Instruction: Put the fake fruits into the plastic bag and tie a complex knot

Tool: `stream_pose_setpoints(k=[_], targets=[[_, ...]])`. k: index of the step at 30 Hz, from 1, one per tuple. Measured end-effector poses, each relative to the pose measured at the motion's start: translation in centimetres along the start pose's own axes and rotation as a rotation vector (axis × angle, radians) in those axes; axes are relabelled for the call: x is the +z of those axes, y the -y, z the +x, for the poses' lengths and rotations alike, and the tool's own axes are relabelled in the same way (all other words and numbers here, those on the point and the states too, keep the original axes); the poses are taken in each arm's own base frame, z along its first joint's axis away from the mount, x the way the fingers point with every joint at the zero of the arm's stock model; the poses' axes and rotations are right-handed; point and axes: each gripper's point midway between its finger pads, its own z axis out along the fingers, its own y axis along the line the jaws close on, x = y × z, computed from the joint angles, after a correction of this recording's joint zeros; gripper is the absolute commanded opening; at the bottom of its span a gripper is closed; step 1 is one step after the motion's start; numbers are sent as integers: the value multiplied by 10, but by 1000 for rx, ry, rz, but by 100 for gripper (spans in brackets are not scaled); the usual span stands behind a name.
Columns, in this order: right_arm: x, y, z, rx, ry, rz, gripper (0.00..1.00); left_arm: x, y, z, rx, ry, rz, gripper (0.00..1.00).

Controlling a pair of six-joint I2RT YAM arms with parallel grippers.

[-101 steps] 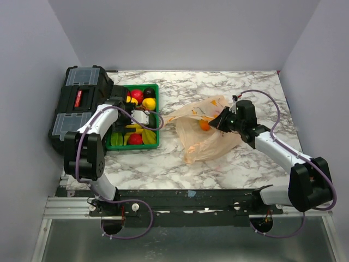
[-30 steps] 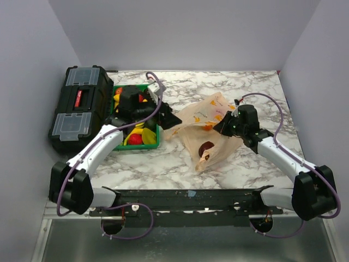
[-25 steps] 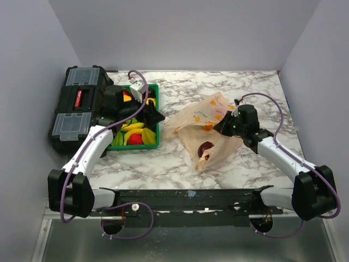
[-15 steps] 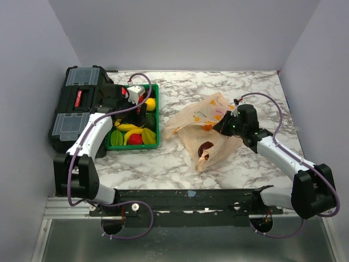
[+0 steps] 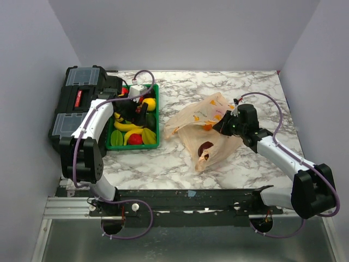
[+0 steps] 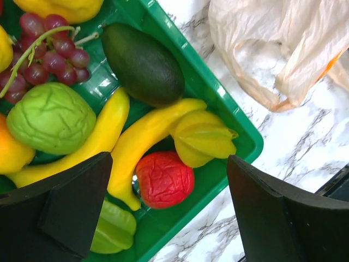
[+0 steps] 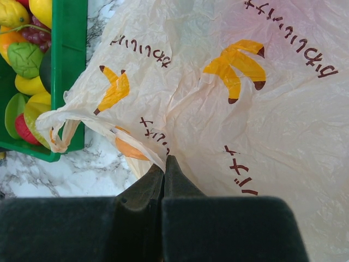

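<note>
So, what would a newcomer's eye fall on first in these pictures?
First, the green tray heaped with bright fruits, at the left of the table beside the black toolbox, with the open left gripper hovering over it. Then the pale bag in the middle, a dark fruit showing through it, its edge pinched in the shut right gripper.
</note>
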Motion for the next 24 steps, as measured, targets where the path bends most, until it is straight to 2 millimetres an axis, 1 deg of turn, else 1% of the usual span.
stream_pose_setpoints(k=[2,4,8,12,15,20,22,24], targets=[[0,0,0,0,0,0,1,2,0,-8,-20,9,22,90],[0,0,0,0,0,0,1,7,1,-8,-52,2,51,90],[0,0,0,0,0,0,1,22,6,6,-132,-54,105,93],[0,0,0,0,0,-1,1,30,8,19,-191,-96,121,94],[0,-2,0,-1,0,-10,1,36,8,24,-222,-116,128,89],[0,-4,0,-2,-1,-20,1,47,12,37,-279,-155,167,77],[1,-4,0,-2,-1,-21,1,49,16,39,-302,-163,188,75],[1,-4,0,-2,-1,-22,1,51,19,40,-314,-164,206,75]])
